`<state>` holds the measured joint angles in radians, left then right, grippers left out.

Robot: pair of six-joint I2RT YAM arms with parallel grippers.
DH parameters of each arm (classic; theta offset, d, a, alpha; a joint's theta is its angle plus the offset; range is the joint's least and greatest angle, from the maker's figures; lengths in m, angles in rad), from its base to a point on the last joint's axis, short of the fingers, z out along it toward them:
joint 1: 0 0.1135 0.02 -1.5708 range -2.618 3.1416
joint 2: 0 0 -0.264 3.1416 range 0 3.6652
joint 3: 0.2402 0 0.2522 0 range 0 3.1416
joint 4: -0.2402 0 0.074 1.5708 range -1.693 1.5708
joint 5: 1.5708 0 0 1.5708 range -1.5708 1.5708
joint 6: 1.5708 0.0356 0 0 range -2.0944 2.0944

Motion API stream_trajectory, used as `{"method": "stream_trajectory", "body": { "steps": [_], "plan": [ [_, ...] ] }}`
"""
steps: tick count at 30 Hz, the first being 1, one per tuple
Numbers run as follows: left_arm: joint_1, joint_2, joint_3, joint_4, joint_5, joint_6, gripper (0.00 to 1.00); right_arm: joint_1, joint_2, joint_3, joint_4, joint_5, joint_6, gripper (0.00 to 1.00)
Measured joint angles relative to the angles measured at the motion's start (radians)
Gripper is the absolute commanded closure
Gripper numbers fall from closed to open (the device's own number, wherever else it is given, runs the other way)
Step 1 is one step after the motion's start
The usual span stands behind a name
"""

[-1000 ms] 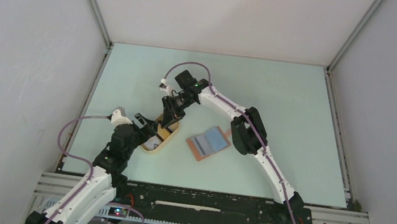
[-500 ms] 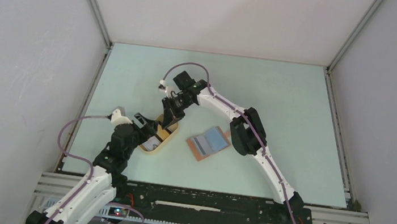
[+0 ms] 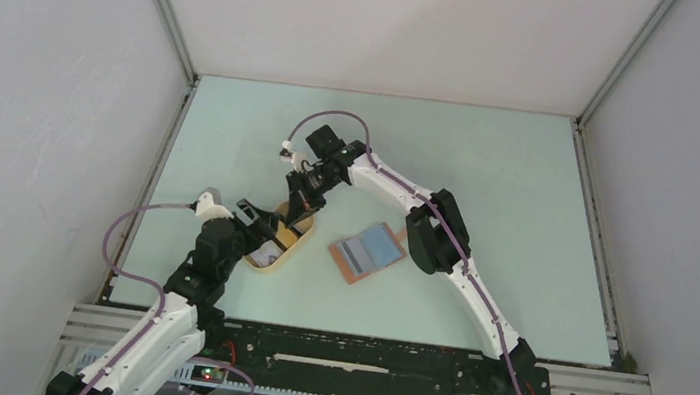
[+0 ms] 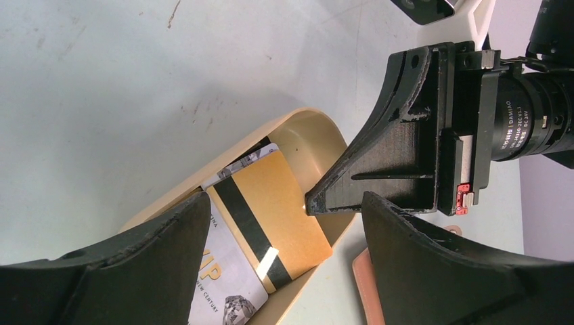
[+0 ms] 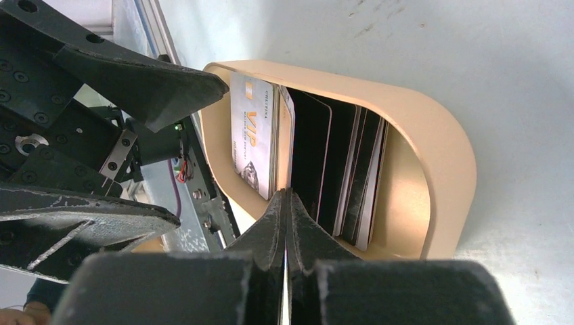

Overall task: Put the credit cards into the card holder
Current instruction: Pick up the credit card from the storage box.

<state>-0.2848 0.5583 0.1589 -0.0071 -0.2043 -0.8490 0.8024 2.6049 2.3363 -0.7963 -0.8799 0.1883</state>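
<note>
Several credit cards stand on edge in a pale tan oval tray (image 5: pixel 440 135): a white VIP card (image 5: pixel 254 128), an orange-yellow card with a dark stripe (image 4: pixel 267 193) and black ones (image 5: pixel 338 162). My right gripper (image 5: pixel 287 196) reaches into the tray from the far side, shut on the orange-yellow card's edge. My left gripper (image 4: pixel 284 203) hovers open over the tray's near end, its fingers (image 5: pixel 156 78) either side of the cards and touching none. The card holder (image 3: pixel 366 252) lies open on the table right of the tray, grey-blue slots up.
The tray (image 3: pixel 278 254) sits left of centre, between both grippers. The right arm's elbow (image 3: pixel 434 233) hangs just right of the card holder. Grey walls close in the pale green table on three sides, and a black rail runs along its near edge.
My right gripper has closed from partly open to shut at the cards in the tray. The left gripper has stayed open and both arms have barely shifted.
</note>
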Motion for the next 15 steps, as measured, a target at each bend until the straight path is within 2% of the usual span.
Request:
{"method": "stream_trajectory", "body": {
  "steps": [15],
  "plan": [
    [0.011,0.000,-0.017,0.035,0.032,0.001,0.13,-0.034,-0.019,0.000,-0.005,-0.016,-0.032,1.00]
  ]
}}
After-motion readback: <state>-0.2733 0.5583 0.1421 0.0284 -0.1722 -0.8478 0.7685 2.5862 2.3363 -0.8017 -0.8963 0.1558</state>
